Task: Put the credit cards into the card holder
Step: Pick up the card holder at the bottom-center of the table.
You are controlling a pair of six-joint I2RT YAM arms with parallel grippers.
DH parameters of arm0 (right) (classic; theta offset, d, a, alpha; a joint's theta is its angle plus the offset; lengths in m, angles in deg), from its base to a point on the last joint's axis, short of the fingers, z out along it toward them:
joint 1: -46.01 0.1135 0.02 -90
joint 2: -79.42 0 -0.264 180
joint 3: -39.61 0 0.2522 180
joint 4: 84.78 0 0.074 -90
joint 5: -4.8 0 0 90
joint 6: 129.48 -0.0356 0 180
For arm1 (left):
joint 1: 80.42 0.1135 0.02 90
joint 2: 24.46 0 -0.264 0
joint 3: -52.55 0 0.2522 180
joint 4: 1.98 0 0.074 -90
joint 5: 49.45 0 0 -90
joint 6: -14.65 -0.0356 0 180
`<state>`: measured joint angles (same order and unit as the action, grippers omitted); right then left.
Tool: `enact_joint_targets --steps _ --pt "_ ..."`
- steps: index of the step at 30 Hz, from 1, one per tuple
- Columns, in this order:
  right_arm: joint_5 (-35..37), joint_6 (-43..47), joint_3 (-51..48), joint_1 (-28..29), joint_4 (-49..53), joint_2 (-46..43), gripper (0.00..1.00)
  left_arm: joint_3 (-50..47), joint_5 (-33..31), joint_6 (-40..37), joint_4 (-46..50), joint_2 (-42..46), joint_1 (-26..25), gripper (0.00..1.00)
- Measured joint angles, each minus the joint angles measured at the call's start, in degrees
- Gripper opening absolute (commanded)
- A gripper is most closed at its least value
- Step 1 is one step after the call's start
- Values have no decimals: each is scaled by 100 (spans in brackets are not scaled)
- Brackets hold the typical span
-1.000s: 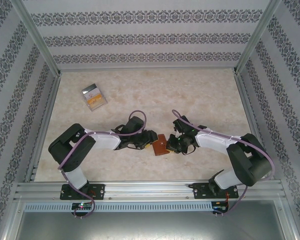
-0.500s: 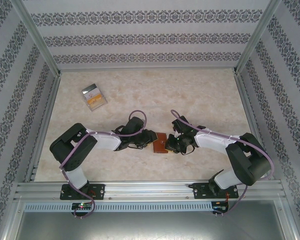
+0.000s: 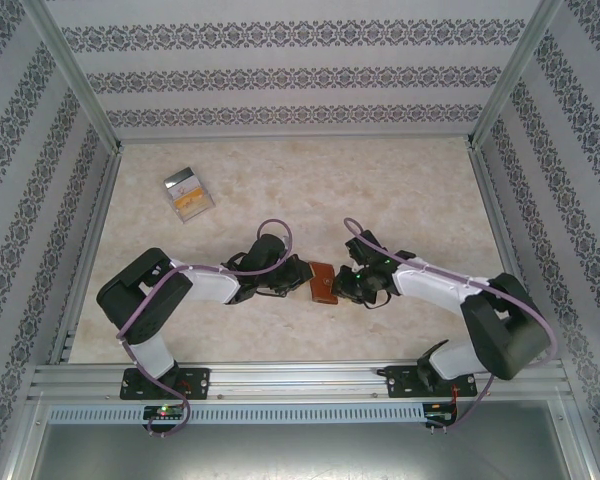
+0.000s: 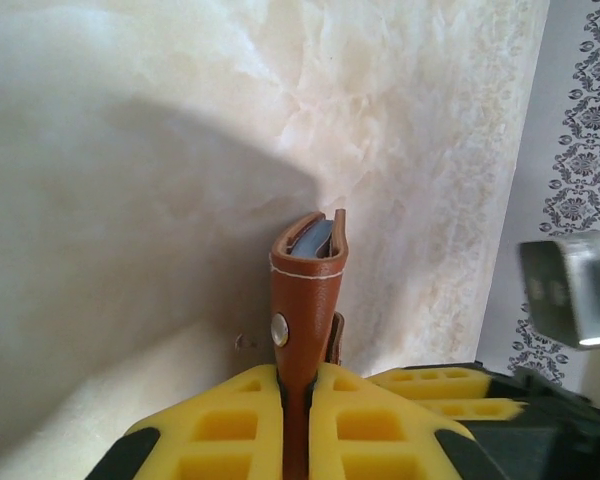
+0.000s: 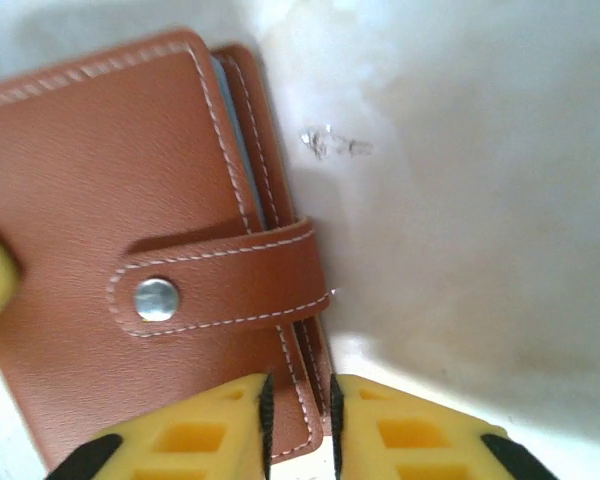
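Left gripper [image 4: 298, 378] is clamped shut on the small reddish-brown leather snap-tab card holder [image 4: 306, 285], which is held on edge over the pale marble-patterned table [image 4: 130, 150]. A grey card edge [image 4: 313, 238] is seen inside its top. Right gripper [image 5: 298, 390] is set narrowly astride the holder's opposite edge; whether it grips cannot be told.

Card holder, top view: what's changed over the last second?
The left gripper has closed onto the card holder, which has shifted slightly toward the far side. The right gripper stays at its other edge, fingers either side. The clear case at far left has not moved.
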<state>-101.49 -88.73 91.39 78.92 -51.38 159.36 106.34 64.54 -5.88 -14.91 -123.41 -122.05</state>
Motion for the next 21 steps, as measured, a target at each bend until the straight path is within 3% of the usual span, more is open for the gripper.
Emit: enact_joint_targets --steps 6,17,21 --pt "348 527 468 68 136 -37 35 9 111 0 0 0 0 0" --pt "518 1047 942 413 179 916 47 11 122 2 39 -11 0 0" --pt "691 1137 1110 501 334 1088 43 9 76 0 96 -28 0 0"
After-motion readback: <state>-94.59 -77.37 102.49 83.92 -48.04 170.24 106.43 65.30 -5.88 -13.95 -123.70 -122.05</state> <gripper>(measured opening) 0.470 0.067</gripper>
